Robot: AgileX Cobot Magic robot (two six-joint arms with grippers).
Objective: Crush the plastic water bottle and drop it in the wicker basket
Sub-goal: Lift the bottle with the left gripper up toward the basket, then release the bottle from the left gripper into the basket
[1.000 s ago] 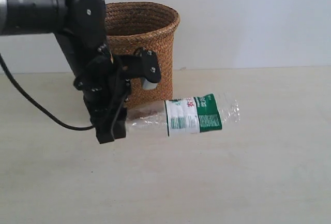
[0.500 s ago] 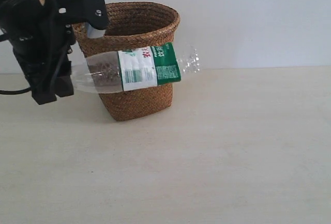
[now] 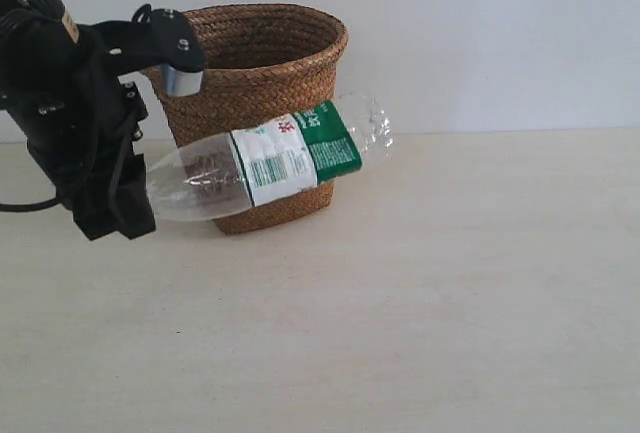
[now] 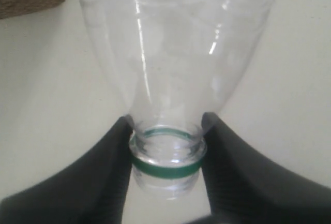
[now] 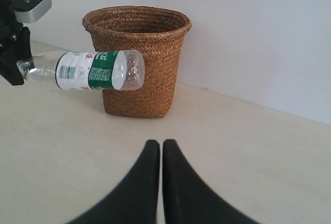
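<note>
Holding the plastic water bottle by its neck, left pincer clamped tight on the green ring.
Squeezed shut on nothing at the right pincer, high over the pale bench, white wall behind. Sticking out from the left pincer toward 2 o'clock, off the bench, crossing the wicker basket.
</note>
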